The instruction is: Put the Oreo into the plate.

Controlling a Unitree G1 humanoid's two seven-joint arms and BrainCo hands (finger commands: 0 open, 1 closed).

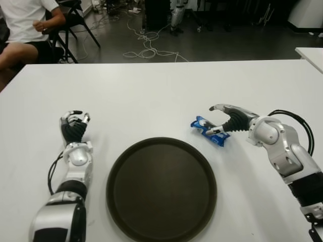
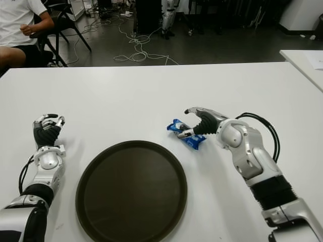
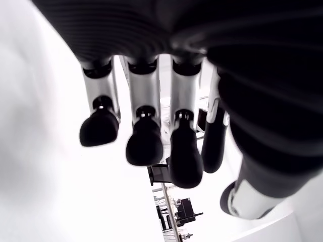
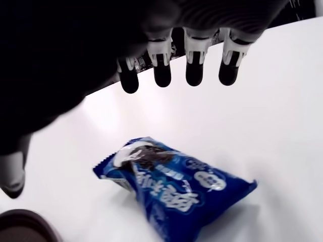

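Note:
The Oreo, a blue snack packet (image 1: 208, 130), lies flat on the white table (image 1: 151, 96) just past the far right rim of the round dark plate (image 1: 161, 191). My right hand (image 1: 214, 120) hovers over the packet from the right. In the right wrist view its fingers (image 4: 194, 70) are stretched out beyond the packet (image 4: 176, 186) and the thumb (image 4: 12, 174) is off to one side, so the hand is open around it without gripping. My left hand (image 1: 74, 123) shows to the left of the plate, fingers loosely bent and holding nothing.
A person (image 1: 25, 25) sits on a chair beyond the table's far left corner. Cables (image 1: 146, 48) lie on the floor behind the table. A second white table (image 1: 310, 53) stands at the right edge. A black cable (image 1: 298, 126) loops beside my right forearm.

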